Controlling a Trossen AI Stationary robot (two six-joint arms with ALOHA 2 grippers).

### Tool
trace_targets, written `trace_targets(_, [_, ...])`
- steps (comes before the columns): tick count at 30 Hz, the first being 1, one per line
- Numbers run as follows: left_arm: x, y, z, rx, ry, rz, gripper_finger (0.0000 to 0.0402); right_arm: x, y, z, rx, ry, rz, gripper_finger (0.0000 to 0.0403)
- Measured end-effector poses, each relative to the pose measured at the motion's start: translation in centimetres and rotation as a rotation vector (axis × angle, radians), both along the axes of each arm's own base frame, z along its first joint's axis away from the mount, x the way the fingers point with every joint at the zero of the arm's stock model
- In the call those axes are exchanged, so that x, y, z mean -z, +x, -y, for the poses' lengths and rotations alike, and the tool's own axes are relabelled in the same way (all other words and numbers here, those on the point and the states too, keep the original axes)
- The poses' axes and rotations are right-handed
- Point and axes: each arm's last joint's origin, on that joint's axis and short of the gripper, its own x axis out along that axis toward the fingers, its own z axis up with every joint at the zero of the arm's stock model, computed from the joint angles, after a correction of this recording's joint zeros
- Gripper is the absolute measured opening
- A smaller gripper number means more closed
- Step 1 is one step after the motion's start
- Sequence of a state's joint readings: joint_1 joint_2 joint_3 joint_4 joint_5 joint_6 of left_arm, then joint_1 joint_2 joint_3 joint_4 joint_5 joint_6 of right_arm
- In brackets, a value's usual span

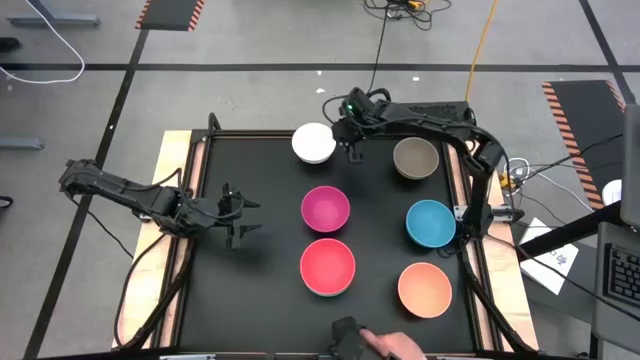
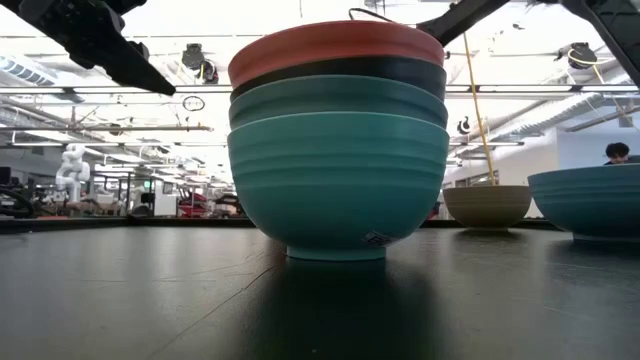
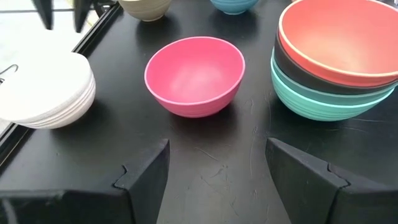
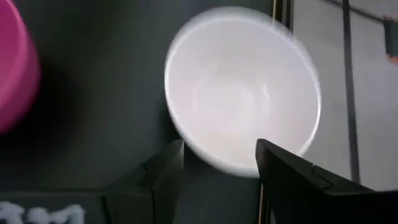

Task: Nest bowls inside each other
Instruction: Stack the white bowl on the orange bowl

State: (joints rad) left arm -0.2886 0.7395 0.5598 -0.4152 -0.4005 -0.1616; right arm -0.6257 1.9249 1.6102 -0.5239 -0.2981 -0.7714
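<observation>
Black bench carries one nested stack, red on top; white bowl, magenta, grey-brown, blue and peach bowls remain loose. Right gripper hovers beside the white bowl, left gripper waits; both jaws released, empty.

Bench: black, wood-edged.
Upper row: white bowl, grey-brown bowl.
Middle: magenta bowl, blue bowl.
Lower: red-topped stack, peach-orange bowl.
</observation>
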Motion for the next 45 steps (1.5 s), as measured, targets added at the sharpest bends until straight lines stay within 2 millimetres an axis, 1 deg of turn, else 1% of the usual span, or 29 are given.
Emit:
trace_targets(3, [0.0, 0.0, 0.0, 0.002, -0.002, -0.001, 0.0269, -0.6, 1.3, 0.1, -0.037, 0.042, -0.004, 0.0192])
trace_targets(7, [0.1, -0.1, 0.0, 0.003, -0.005, -0.012, 0.0269, 0.0, 2.4, 0.1, -0.057, 0.135, -0.085, 0.0192])
trace_targets(10, [0.2, -0.1, 0.0, -0.006, -0.018, -0.020, 0.0269, 0.4, 2.7, 0.2, -0.057, 0.201, -0.124, 0.0192])
trace_targets(20, [0.3, -0.2, 0.2, -0.004, -0.051, -0.029, 0.0269, 0.4, 3.1, -0.3, -0.050, 0.219, -0.129, 0.0192])
trace_targets(23, [0.3, -0.2, 0.2, -0.003, -0.051, -0.029, 0.0269, 0.4, 3.2, 0.0, -0.028, 0.190, -0.124, 0.0192])
trace_targets(27, [0.3, -0.2, 0.2, -0.004, -0.053, -0.024, 0.0269, -0.1, 3.4, 0.2, -0.010, 0.180, -0.075, 0.0192])
trace_targets(32, [0.2, -0.2, 0.2, -0.008, -0.065, -0.019, 0.0269, -0.1, 3.8, -0.1, -0.023, 0.170, -0.069, 0.0192])
trace_targets(45, [0.2, -0.2, 0.3, 0.010, -0.053, -0.017, 0.0269, -1.0, 4.7, 0.6, 0.042, 0.150, 0.060, 0.0192])
